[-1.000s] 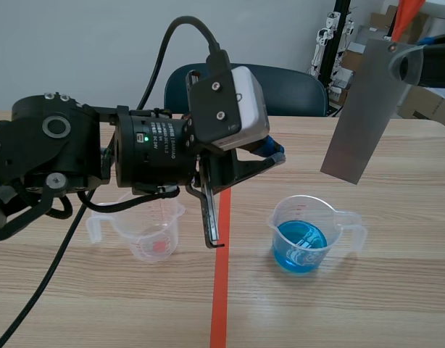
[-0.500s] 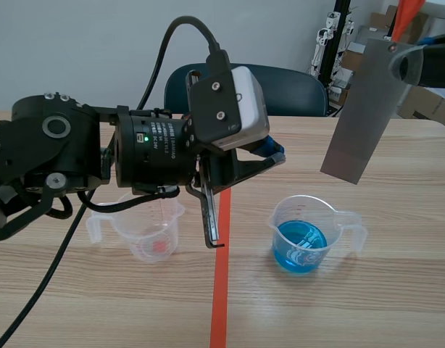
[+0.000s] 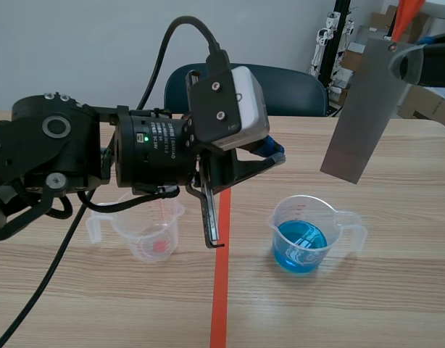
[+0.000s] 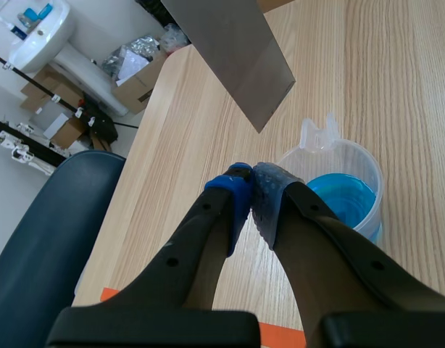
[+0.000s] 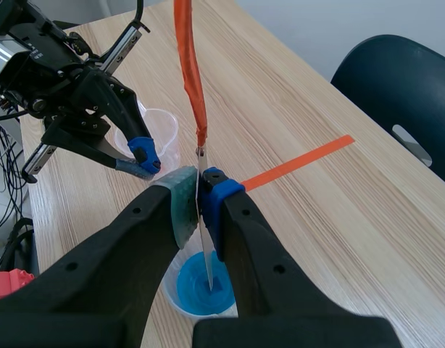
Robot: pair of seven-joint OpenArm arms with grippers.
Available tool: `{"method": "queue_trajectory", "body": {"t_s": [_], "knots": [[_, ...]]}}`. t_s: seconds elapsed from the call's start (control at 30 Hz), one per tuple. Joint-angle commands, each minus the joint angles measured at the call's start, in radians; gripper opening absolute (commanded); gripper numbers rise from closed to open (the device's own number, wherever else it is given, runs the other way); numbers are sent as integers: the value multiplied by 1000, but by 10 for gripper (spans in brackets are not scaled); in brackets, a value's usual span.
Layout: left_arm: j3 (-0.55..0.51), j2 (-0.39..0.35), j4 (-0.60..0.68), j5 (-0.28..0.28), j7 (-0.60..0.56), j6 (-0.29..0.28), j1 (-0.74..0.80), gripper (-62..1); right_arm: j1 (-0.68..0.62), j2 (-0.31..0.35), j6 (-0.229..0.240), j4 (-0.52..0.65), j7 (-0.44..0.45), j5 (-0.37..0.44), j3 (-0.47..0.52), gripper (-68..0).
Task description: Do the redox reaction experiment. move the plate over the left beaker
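The grey plate [image 3: 360, 116] is held in the air, tilted, above and somewhat to the right of the beaker of blue liquid [image 3: 302, 235]. It is clamped near its upper end between the pads of the right tool [image 5: 198, 192], and in the right wrist view its lower edge is seen over that beaker. The left tool [image 4: 251, 190] is closed on nothing, with its pads pressed together, and is raised above the desk [image 3: 353, 312] to the left of the blue beaker. The left beaker [image 3: 146, 228], clear with a red trace at its bottom, stands farther left of the blue beaker, across the orange tape line [image 3: 221, 290].
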Motion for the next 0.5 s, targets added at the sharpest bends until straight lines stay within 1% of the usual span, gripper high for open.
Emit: {"method": "queue_trajectory", "body": {"t_s": [0.0,0.23,0.4,0.47], "knots": [[-2,4,4,-14,-13,6,-14,-582,10,13,3,5,25,19,22,-671],[-13,-30,5,-14,-17,7,9,-582,10,8,3,5,52,19,22,-671],[-68,-69,8,-14,-78,6,71,-582,10,-30,3,5,40,18,23,-671],[-90,-86,16,-14,-85,6,98,-582,11,-45,3,5,31,16,23,-671]]}}
